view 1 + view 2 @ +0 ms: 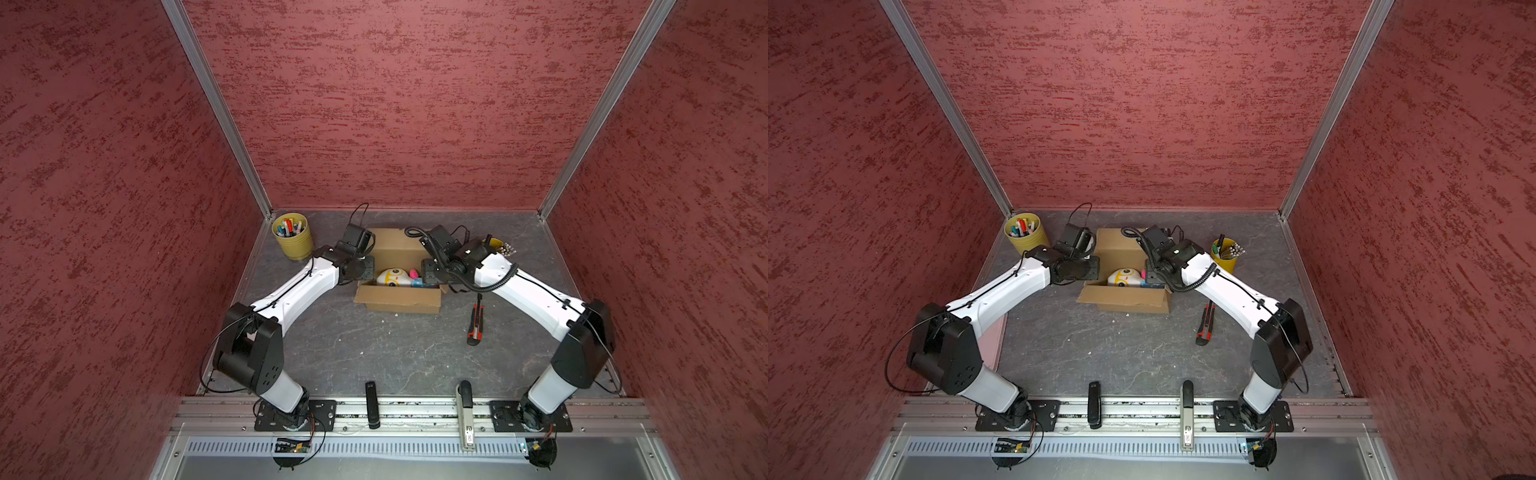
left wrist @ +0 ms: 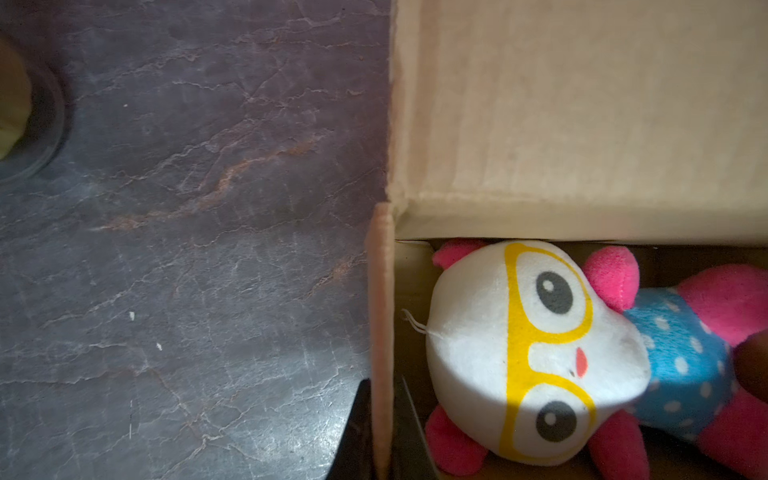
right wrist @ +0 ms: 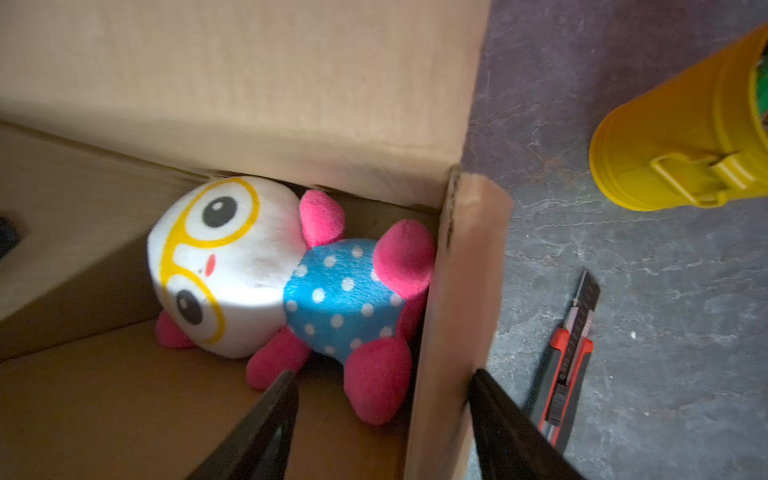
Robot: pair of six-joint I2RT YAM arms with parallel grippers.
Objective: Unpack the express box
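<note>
Now, nearest on the counter (image 1: 374,357) lies a red-and-black utility knife (image 1: 476,326), well apart from either gripper and on the right arm's side. Beyond it, in both top views, the express box (image 1: 399,302) sits mid-counter between the two arms. It is open, with its near flap folded outward, its far flap standing up, and its long axis running across from one arm to the other. Inside it a plush toy (image 3: 232,266) lies along that axis, white head toward the left arm, blue spotted body and pink legs toward the right. The left gripper (image 2: 382,415) is pressed together on the cardboard edge at the box's left end. The right gripper (image 3: 382,374) stands spread astride the right end wall, one finger inside the box and one outside, gripping nothing. The toy's legs lie just beyond the inner finger, so the right arm is the nearer one, and I judge it must shift inward over the wall to reach the toy while the left steadies the carton. The top views hide both sets of fingertips under the wrists; only the wrist views show them. Farthest back stand two yellow cups, one in the left corner (image 1: 292,237) and one behind the right arm (image 1: 1225,254).
</note>
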